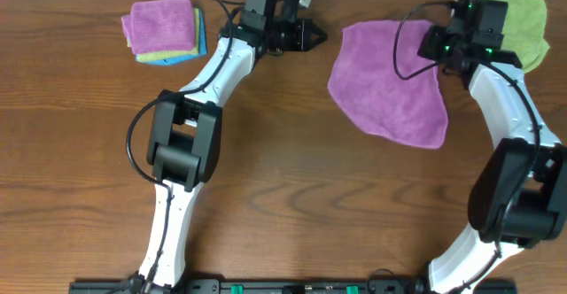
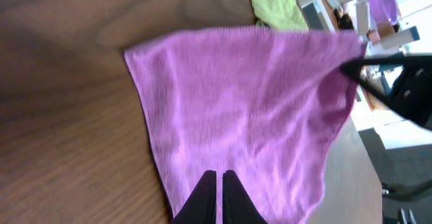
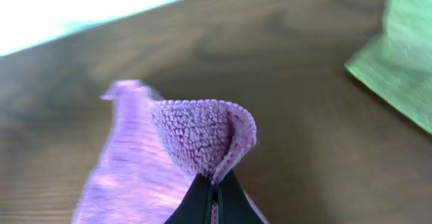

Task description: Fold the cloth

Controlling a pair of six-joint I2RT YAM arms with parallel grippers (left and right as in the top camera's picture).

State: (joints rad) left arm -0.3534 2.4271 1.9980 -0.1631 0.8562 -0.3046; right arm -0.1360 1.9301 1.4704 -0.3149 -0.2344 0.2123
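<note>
The purple cloth (image 1: pixel 390 86) lies spread on the table right of centre, with its upper right corner raised. That corner is pinched in my right gripper (image 1: pixel 429 46), which is shut on it. In the right wrist view the fuzzy corner (image 3: pixel 202 136) curls up out of the closed jaws of the right gripper (image 3: pixel 214 181). My left gripper (image 1: pixel 319 35) is shut, points right and sits just left of the cloth's upper left corner without touching it. The left wrist view shows the cloth (image 2: pixel 250 109) beyond the closed fingertips of the left gripper (image 2: pixel 219 177).
A lime-green cloth (image 1: pixel 523 19) lies at the back right, under and behind the right wrist. A stack of folded cloths (image 1: pixel 164 28) with a purple one on top sits at the back left. Bare wood table (image 1: pixel 292 179) fills the middle and front.
</note>
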